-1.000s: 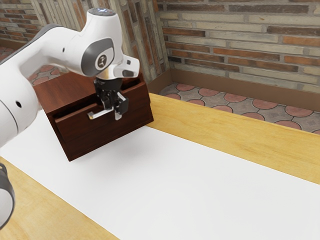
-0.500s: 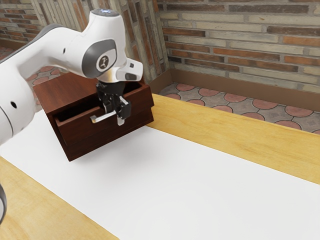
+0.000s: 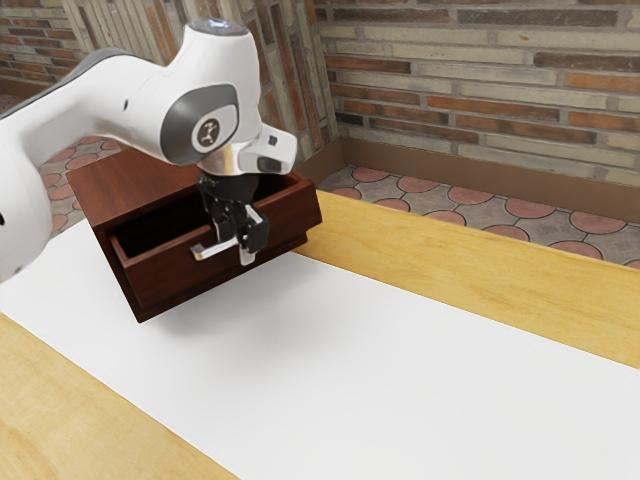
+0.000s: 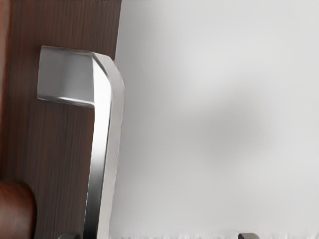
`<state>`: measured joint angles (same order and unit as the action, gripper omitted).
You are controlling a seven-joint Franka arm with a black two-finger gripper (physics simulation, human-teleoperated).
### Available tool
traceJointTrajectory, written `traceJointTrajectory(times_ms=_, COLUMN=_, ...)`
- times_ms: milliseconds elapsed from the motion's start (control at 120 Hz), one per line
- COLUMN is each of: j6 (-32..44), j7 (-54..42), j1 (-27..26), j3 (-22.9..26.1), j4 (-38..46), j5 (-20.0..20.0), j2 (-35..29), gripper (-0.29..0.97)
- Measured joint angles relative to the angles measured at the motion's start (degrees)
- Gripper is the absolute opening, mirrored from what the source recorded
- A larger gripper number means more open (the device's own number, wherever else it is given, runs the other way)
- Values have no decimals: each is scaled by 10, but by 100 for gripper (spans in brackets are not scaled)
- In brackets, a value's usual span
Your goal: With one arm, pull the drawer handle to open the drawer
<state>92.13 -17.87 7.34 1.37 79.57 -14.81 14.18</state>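
A dark brown wooden cabinet (image 3: 120, 180) stands at the back left of the table in the exterior view. Its top drawer (image 3: 285, 205) is partly slid out, and the dark inside shows behind the drawer front. A silver bar handle (image 3: 208, 251) (image 4: 102, 149) sticks out from the drawer front. My black gripper (image 3: 241, 243) hangs straight down over the end of that handle, hooked behind the bar. In the wrist view, one fingertip (image 4: 68, 235) sits close against the bar and the other fingertip (image 4: 247, 234) is far off over the white mat. The gripper is open.
A white mat (image 3: 350, 360) covers the middle of the light wooden table (image 3: 480, 270). A brick wall (image 3: 480, 70) and a tiled floor lie behind. The cabinet is the only object on the table.
The drawer has slid further out of the cabinet toward the exterior view's right and front. My gripper moved the same way with the handle.
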Motion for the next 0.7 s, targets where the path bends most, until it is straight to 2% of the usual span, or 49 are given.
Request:
traceJointTrajectory(times_ms=150, j6=2, j7=6, j1=-21, j3=0, j4=25, j5=0, j2=-15, gripper=39)
traceJointTrajectory(times_ms=333, j6=2, j7=14, j1=-52, j3=0, j4=54, j5=-1, j2=-69, gripper=40)
traceJointTrajectory(times_ms=467, j6=-7, j7=16, j1=-95, j3=-3, j4=54, j5=-4, j2=-121, gripper=52)
traceJointTrajectory(times_ms=583, j6=-27, j7=2, j1=-118, j3=-6, j4=49, j5=27, j2=-147, gripper=59)
traceJointTrajectory(times_ms=700, j6=-42, j7=-11, j1=-130, j3=-3, j4=46, j5=41, j2=-161, gripper=63)
